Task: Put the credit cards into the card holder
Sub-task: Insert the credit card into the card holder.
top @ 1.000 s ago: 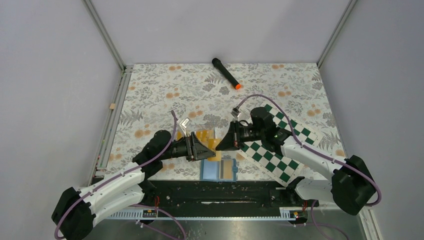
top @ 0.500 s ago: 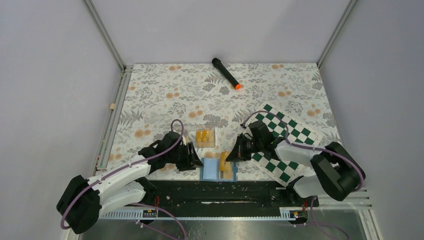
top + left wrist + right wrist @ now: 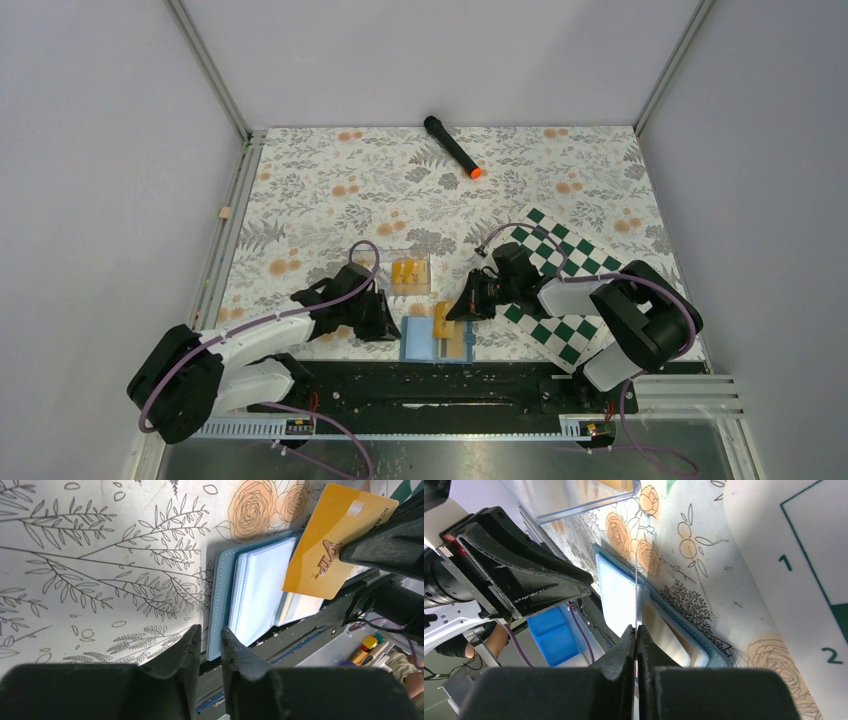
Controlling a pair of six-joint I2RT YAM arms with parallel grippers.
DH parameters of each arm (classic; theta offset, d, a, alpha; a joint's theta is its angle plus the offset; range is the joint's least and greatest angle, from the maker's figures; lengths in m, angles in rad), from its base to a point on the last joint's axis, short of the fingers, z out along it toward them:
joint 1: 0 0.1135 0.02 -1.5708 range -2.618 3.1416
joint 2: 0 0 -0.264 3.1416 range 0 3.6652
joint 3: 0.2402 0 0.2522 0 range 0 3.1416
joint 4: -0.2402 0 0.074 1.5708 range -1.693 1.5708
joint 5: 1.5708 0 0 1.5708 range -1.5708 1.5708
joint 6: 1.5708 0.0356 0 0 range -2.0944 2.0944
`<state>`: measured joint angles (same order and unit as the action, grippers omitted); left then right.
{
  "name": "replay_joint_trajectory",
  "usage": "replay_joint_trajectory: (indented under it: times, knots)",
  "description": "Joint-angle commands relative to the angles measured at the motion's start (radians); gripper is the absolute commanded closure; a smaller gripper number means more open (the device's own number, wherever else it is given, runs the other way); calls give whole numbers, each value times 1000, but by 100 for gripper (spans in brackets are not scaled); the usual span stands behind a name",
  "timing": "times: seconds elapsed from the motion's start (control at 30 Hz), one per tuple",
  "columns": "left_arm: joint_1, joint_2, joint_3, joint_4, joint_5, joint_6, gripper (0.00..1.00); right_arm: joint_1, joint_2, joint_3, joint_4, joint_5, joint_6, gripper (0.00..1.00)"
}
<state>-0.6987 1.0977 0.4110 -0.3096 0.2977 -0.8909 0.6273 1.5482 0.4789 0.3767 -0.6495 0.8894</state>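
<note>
One credit card, clamped in the right tool, needs a pocket; left tool, barely apart, perhaps steadies the card holder.

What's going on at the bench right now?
The right tool pinches an orange-yellow credit card edge-on over the open blue card holder, and the card is not yet slotted in. The left tool sits at the holder's left edge, jaws nearly together; whether it grips is unclear. More cards lie in the clear tray.
</note>
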Motion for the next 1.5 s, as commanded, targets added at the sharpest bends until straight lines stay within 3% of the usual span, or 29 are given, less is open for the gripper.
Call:
replay_joint_trajectory:
  times: [0.0,0.37,0.83,1.23,1.47]
  knots:
    - [1,30,-7,71,-9,2,82,-5,33,-19,85,-22,-4,100]
    - [-14,92,-1,83,-16,-5,97,-3,51,-34,121,-40,25,100]
    - [-22,146,6,101,-9,-21,100,33,102,-80,279,-74,139,100]
    - [-29,165,9,99,-15,-20,100,70,44,-79,162,-49,133,100]
    - [-30,183,22,86,-22,-5,100,72,-7,-63,12,-34,64,100]
